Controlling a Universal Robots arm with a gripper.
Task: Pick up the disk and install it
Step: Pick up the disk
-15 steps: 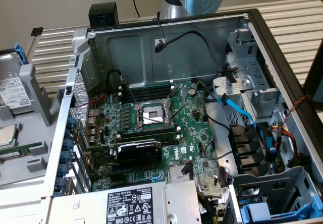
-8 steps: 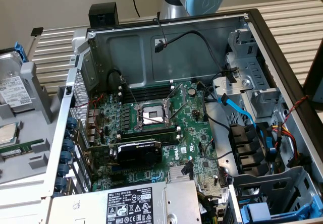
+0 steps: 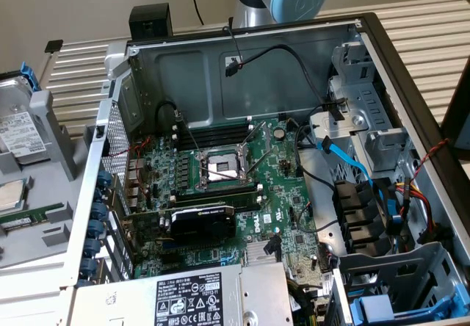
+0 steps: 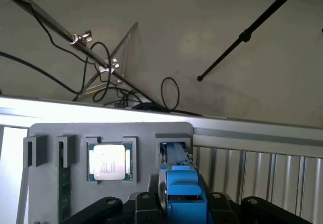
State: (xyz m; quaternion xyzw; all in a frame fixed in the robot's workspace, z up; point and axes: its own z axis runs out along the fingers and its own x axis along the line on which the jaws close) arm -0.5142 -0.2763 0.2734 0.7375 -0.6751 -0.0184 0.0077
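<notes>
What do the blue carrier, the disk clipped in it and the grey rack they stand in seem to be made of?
Carrier: probably moulded plastic, bright blue, smooth with a slight sheen.
Disk: apparently metal, silver-grey casing, with a white printed label that looks like paper.
Rack: likely plastic, matte light grey with blocky slots, though painted metal cannot be excluded.

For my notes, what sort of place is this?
Probably a robot PC-assembly test bench: open grey metal computer case, green motherboard, grey parts tray holding a square silver processor chip.
</notes>
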